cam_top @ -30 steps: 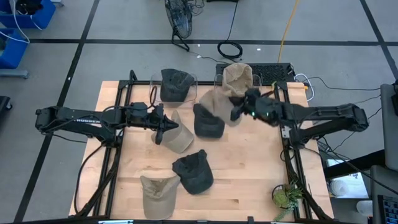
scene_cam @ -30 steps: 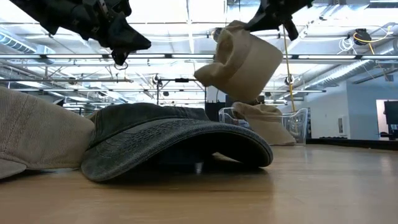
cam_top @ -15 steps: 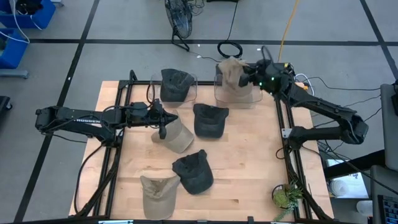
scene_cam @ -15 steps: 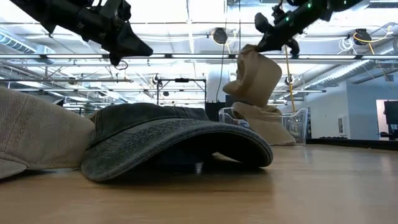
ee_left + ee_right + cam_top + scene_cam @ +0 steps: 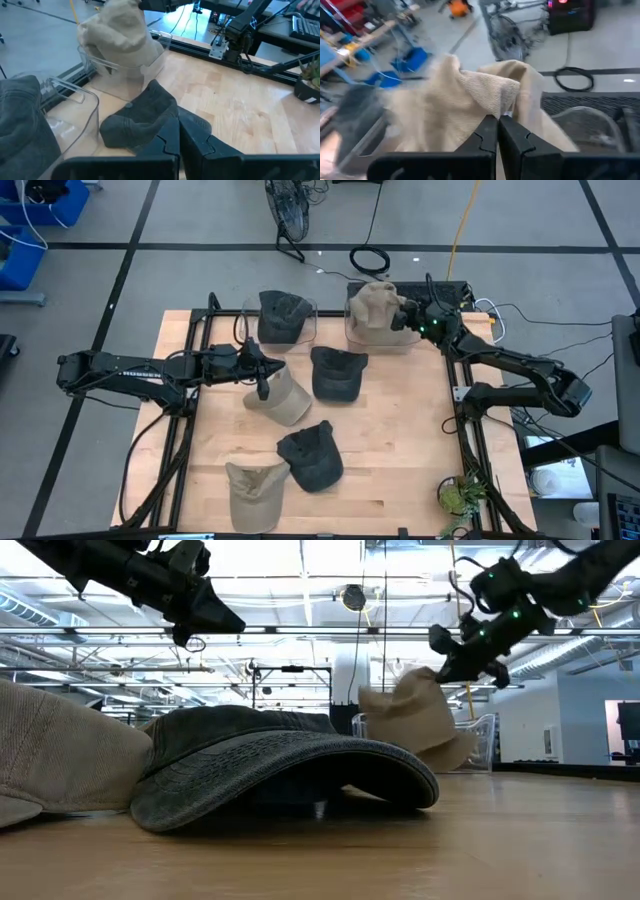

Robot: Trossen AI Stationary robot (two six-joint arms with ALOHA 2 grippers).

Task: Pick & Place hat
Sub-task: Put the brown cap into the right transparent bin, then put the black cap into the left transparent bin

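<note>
right end effector [image 5: 403, 318], clamped on a tan hat [image 5: 376, 308], lowers it into a clear bin [image 5: 352, 332]; four hats wait on the counter [image 5: 400, 460]; left end effector [image 5: 264, 387] closed, empty.

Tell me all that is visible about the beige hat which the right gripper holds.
The beige hat is soft, ribbed fabric like corduroy, crumpled and folded. The right gripper is shut on its cloth. It hangs into the clear bin at the table's far right, resting on another beige hat already inside.

A potted plant [image 5: 459, 496] stands at the surface's [image 5: 390, 460] corner; a coiled cable [image 5: 370, 259] lies on the floor beyond.
</note>
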